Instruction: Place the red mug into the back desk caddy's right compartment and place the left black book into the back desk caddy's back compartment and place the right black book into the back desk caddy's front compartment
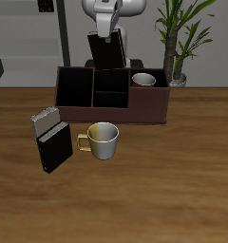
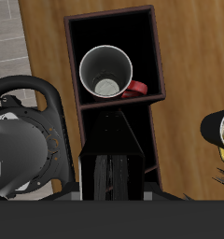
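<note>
Red mug: we see the red mug [image 1: 143,80] already standing in the right compartment of the back desk caddy [image 1: 144,112], its pale inside showing; that part looks done.
Book in hand: a black book [image 1: 108,50] hangs upright above the caddy's middle compartments, with the gripper [image 1: 110,34] on its top edge.
Fingers: closed on that black book, as far as we can judge; the wrist view shows the book's dark body [image 2: 111,159] right under the camera, over the divided section.
Second book: another black book [image 1: 55,149] stands on the table [image 1: 173,190] nearer the front edge, touching a grey book [image 1: 46,121] behind it.
Bystander: a cream mug with yellow handle [image 1: 101,140] sits beside those books.
Left to do: we judge the held book must be lowered into its compartment, then the remaining one fetched.
</note>
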Robot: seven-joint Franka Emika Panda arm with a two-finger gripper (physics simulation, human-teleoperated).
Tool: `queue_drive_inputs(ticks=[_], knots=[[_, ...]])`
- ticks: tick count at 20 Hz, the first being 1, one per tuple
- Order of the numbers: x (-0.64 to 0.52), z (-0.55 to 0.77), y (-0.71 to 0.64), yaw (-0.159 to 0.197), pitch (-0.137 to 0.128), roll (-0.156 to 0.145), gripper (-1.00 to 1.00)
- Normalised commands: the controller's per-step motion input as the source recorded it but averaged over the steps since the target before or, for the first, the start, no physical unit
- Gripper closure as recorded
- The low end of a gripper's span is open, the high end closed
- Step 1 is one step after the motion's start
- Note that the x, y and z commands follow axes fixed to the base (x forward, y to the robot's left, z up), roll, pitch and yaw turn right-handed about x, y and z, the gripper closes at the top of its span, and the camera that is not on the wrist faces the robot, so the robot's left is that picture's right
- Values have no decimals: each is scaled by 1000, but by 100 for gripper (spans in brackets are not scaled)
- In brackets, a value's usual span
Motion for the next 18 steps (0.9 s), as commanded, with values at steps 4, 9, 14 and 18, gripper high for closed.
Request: queue_drive_inputs(ticks=[4, 9, 14, 18], knots=[[83, -43, 119, -5, 9, 24, 100], [-11, -119, 20, 3, 27, 16, 100], [27, -136, 27, 24, 25, 15, 100], [-28, -260, 17, -4, 68, 0, 100]])
